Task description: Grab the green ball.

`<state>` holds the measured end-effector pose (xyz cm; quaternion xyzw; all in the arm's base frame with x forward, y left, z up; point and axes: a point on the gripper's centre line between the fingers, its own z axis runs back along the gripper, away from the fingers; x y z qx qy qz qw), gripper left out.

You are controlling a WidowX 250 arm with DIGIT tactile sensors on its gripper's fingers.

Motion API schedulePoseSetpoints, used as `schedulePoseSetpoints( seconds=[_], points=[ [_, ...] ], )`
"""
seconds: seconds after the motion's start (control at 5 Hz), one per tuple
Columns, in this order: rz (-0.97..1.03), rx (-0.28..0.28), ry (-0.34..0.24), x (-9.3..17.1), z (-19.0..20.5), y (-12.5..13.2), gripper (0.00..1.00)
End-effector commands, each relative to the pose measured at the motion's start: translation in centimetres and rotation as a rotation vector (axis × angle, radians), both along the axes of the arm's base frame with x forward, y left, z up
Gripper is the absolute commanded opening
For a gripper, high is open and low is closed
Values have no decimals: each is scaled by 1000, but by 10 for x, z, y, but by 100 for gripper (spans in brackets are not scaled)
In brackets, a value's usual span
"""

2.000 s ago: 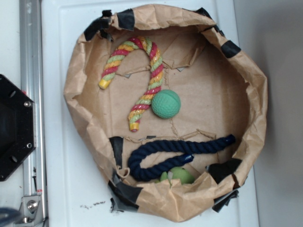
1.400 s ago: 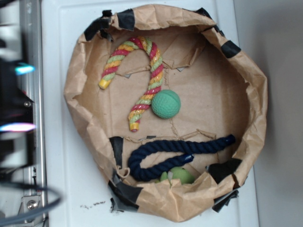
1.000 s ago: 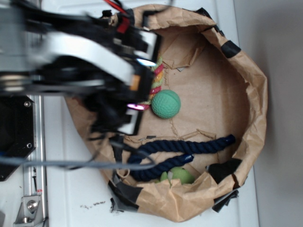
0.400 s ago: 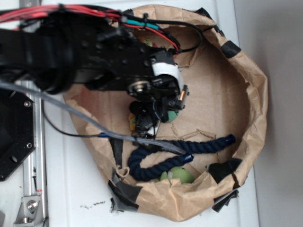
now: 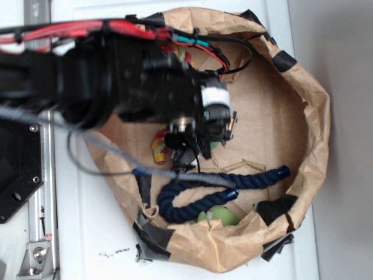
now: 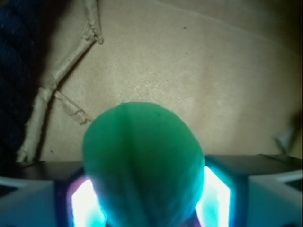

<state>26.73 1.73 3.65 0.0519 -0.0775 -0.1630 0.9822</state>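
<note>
The green ball (image 6: 142, 161) fills the lower middle of the wrist view, sitting between my two fingers, whose lit pads (image 6: 215, 198) press against its left and right sides. It looks round. My gripper (image 6: 144, 189) is shut on it, low over the brown paper floor. In the exterior view my gripper (image 5: 201, 143) and arm cover the ball; only a green sliver (image 5: 218, 144) shows at the gripper's right edge.
The toys lie in a wide brown paper bag (image 5: 315, 116) with taped rims. A navy rope (image 5: 233, 182) lies just below the gripper, also at the wrist view's left edge (image 6: 14, 71). A yellow-green lumpy toy (image 5: 220, 216) sits under it. The striped rope's end (image 5: 157, 149) shows left of the gripper.
The arm swung in from the left over the bag and came down on the green ball. The gripper now sits around the ball, slightly right of and lower than before.
</note>
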Motion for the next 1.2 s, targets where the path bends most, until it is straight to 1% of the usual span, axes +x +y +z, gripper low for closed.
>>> schedulePoseSetpoints(
  seconds=[0.0,0.2,0.4,0.6,1.0],
  points=[
    [154,21,-214,8,118,-21,0],
    [323,31,-147,1,167,-37,0],
    [493,-1,-145,-8,183,-54,0],
    [516,-45,-122,-11,187,-59,0],
    [548,-46,-104,-15,179,-59,0]
  ],
)
